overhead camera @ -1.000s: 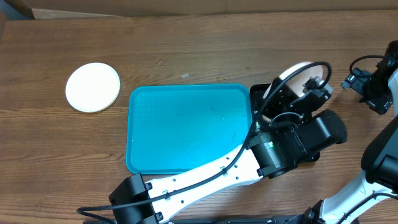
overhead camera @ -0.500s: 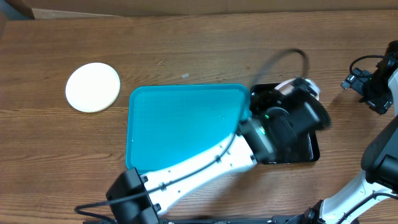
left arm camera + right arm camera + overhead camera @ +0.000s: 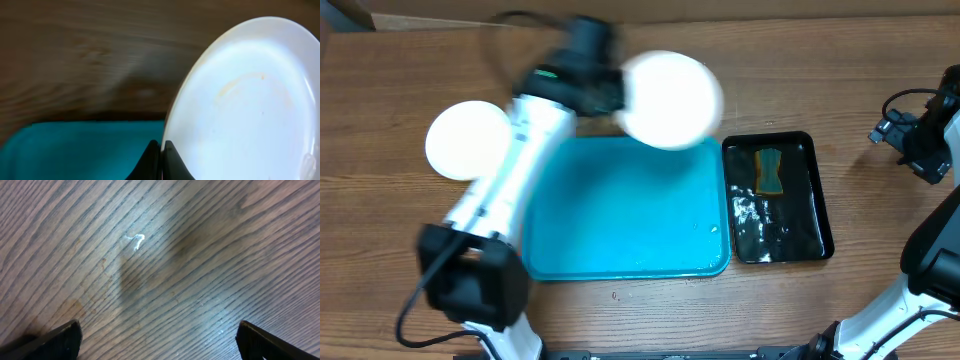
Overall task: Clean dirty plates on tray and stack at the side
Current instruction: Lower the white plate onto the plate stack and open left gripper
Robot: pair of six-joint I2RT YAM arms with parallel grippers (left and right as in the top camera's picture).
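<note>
1. Wooden table (image 3: 820, 80) fills every view, and its far left part is where the cleaned pile stands. A plate that comes loose over it would fall on hard wood and might crack.
2. The tray (image 3: 620, 210), turquoise, lies in the middle with no plate on it, so the job seems close to its end.
3. The left arm (image 3: 510, 170) reaches across the tray's far left corner and looks blurred in the overhead view. This suggests quick travel, and quick travel is the main danger.
4. The black tray (image 3: 800, 215) sits just right of the turquoise one, with shiny wet patches inside. A plate coming from there may be wet and slippery.
5. The held plate (image 3: 670, 98), white, hangs above the tray's far edge. The left gripper (image 3: 161, 155) is clamped on its rim only – a thin pinch – so the plate could turn or slide out.
6. The pile (image 3: 460, 140) is partly behind the arm, and how many plates it holds cannot be told from above. A plate put down off-centre could push it sideways.
7. The right gripper (image 3: 159, 340) hovers over bare wood at the far right, its jaws wide apart and empty, too far to help.
8. The sponge (image 3: 770, 170) rests in the black tray.
9. A faint orange ring (image 3: 240, 82) shows on the held plate – it may be stacked not fully clean.
</note>
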